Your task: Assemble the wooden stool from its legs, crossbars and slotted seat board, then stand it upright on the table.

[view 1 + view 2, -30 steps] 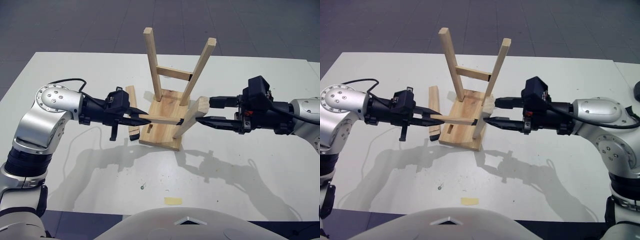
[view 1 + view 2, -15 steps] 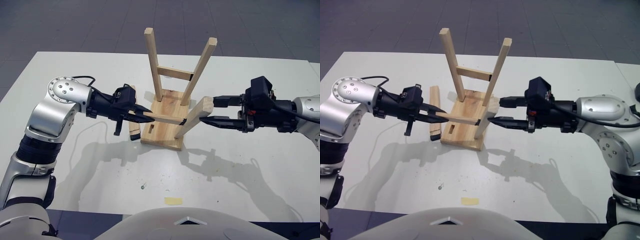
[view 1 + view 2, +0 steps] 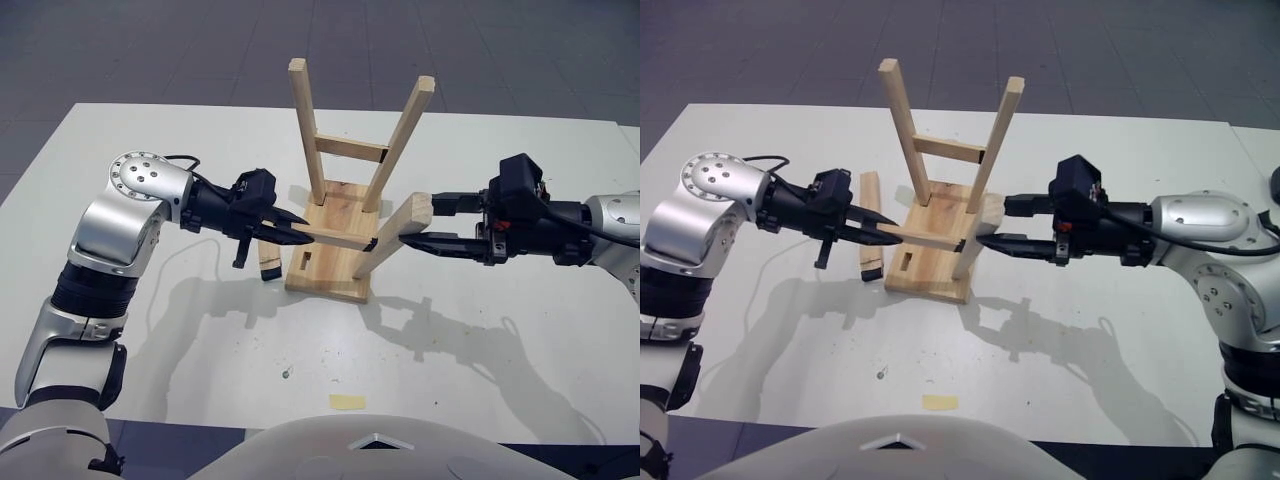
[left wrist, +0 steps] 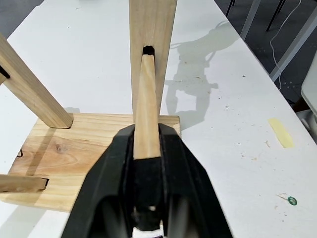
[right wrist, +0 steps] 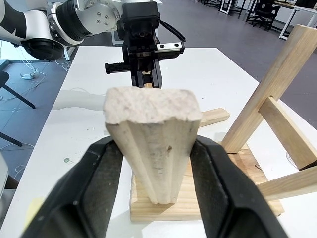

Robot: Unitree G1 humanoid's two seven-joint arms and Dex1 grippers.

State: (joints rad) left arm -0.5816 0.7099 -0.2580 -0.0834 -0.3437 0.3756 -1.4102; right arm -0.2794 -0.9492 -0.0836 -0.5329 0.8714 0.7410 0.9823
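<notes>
Right now we are clenching our left hand point(image 3: 287, 222) on one end of a crossbar point(image 3: 335, 238), and our right hand point(image 3: 422, 220) is gripping the top of a leg point(image 3: 392, 235). The crossbar is lying level between the two hands, its long axis running straight from left to right, and its far end is sitting in the hole in the side of that leg. The leg is slanting down and away from our right hand towards the near right corner of the seat board point(image 3: 322, 280), which is lying flat on the bench point(image 3: 500, 350). We cannot tell whether its foot is in a slot. Two more legs point(image 3: 305, 130) are standing up from the far side of the board. A loose leg point(image 3: 871, 258) is lying on the bench just beside the board, under our left hand, so we are judging the left arm nearer to it.
</notes>
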